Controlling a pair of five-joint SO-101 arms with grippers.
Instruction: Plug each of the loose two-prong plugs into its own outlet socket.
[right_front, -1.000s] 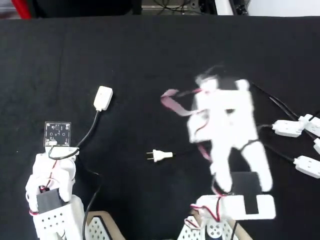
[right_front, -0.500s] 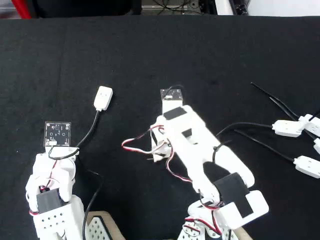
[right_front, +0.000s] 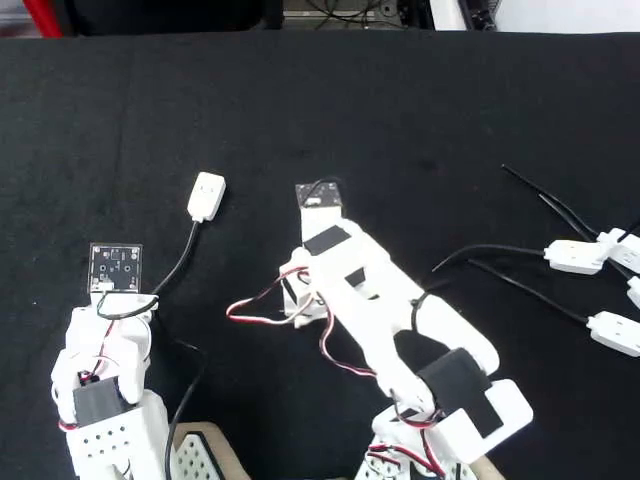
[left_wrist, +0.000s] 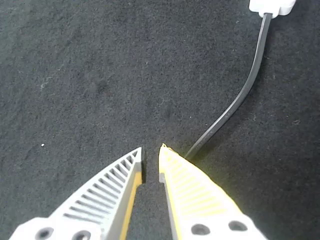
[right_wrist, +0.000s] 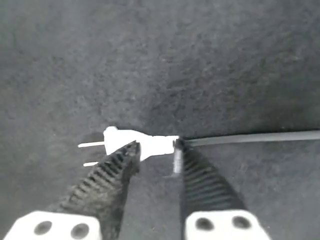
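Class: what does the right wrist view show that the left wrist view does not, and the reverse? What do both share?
Right wrist view: a white two-prong plug between the closing right gripper's dark fingers, black cord trailing behind. Left wrist view: the shut, empty left gripper beside a black cable leading to a white connector block. Both: black cloth table.

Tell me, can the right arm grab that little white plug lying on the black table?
Probably yes. The right gripper is closing and hangs close over the plug, with nothing in between to block it.
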